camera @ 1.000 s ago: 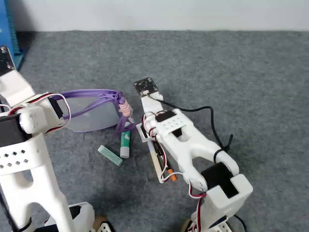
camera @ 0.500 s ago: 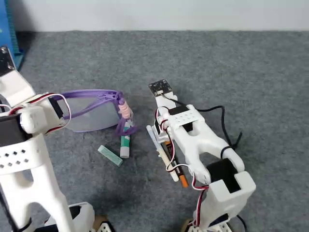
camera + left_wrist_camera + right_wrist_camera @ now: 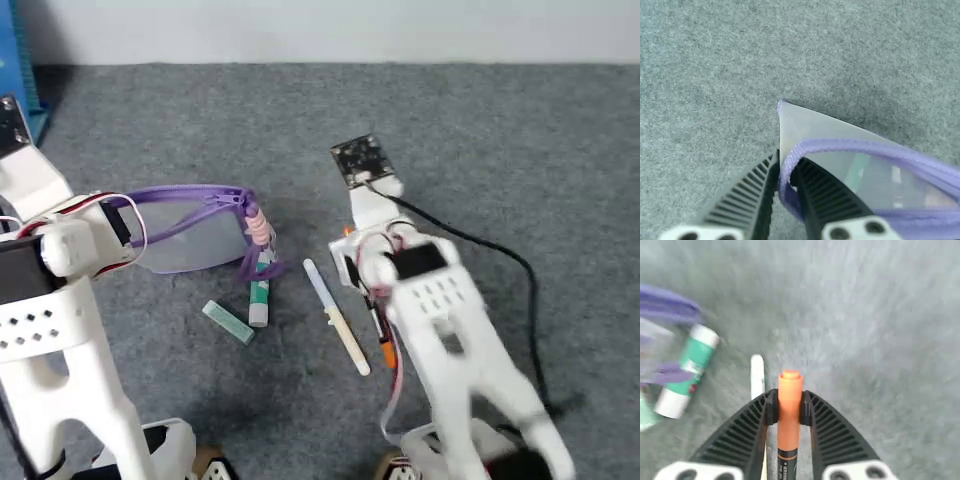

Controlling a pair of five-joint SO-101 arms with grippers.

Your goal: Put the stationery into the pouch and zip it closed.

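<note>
Two end effectors share the work, and we read the split as deliberate. The left end effector (image 3: 785,161) is closed tight on a corner of the translucent plastic pouch with the purple zip (image 3: 850,165), its ribbed fingers pinching the end of the zip tape; we judge this keeps the mouth propped and steady so things can be slid in. In the high view the pouch (image 3: 190,240) is held up off the grey carpeted worktop (image 3: 500,130) in front of the left arm; its zip stands apart, with a pink pull charm (image 3: 259,225) at the end nearer the right arm; we cannot tell whether anything is inside.

The right end effector (image 3: 789,399) is clamped on an orange marker pen (image 3: 789,410), held lengthwise between the fingers with its orange end poking past the tips; gripped in line like that, the pen should go in end first.

Three pieces lie loose on the worktop: a green-and-white glue stick (image 3: 259,297) touching the purple zip tail by the mouth; a pale green block-shaped eraser (image 3: 228,322) just beside it; a white-and-cream pen (image 3: 335,315) between the glue stick and the right arm. We judge the task barely begun, the zipping still far off.
</note>
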